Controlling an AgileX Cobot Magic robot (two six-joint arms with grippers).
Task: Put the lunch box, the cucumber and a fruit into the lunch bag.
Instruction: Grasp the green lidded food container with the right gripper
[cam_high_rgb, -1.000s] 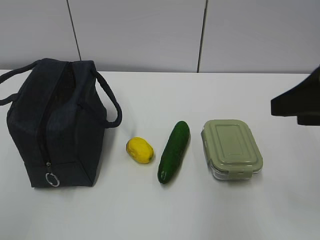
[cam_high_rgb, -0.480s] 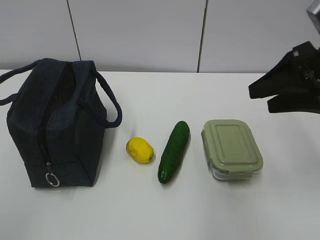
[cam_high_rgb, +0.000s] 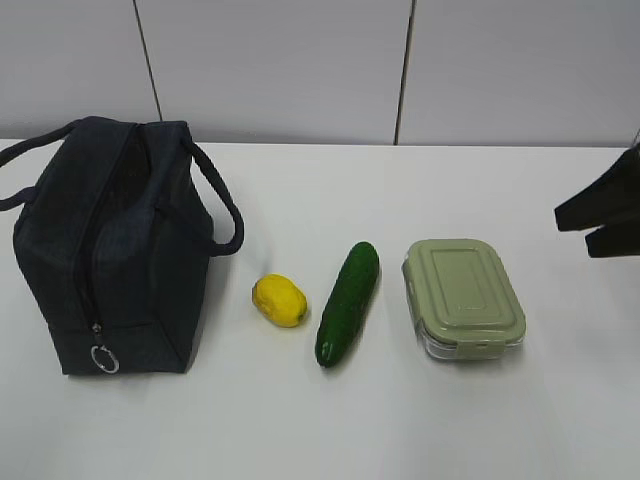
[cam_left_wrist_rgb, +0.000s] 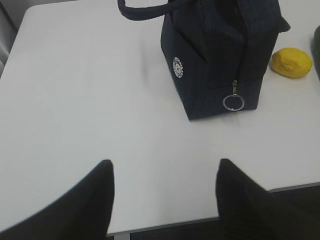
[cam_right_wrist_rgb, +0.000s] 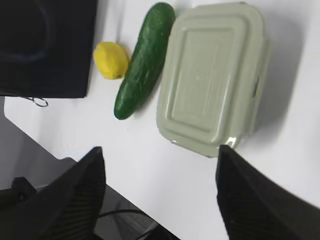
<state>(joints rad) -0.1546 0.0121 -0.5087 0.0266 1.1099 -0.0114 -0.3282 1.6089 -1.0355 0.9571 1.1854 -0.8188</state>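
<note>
The dark navy fabric lunch bag (cam_high_rgb: 105, 250) stands at 9 o'clock on the white surface (cam_high_rgb: 300, 420), zipper seemingly closed, with the sage-green lidded lunch box (cam_high_rgb: 464, 298), long dark green cucumber (cam_high_rgb: 348, 302) and small yellow lemon-like fruit (cam_high_rgb: 279, 300) untouched beside it. Only the right gripper (cam_high_rgb: 597, 215) has moved, swinging in above the box and back toward 3 o'clock. Both sets of fingers stay wide open and empty, so I judge packing not begun.

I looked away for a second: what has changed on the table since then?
Only the right gripper moved: it pushed in from the right edge toward the middle, then pulled back, open and empty. Lunch bag, fruit, cucumber and lunch box stayed put.
</note>
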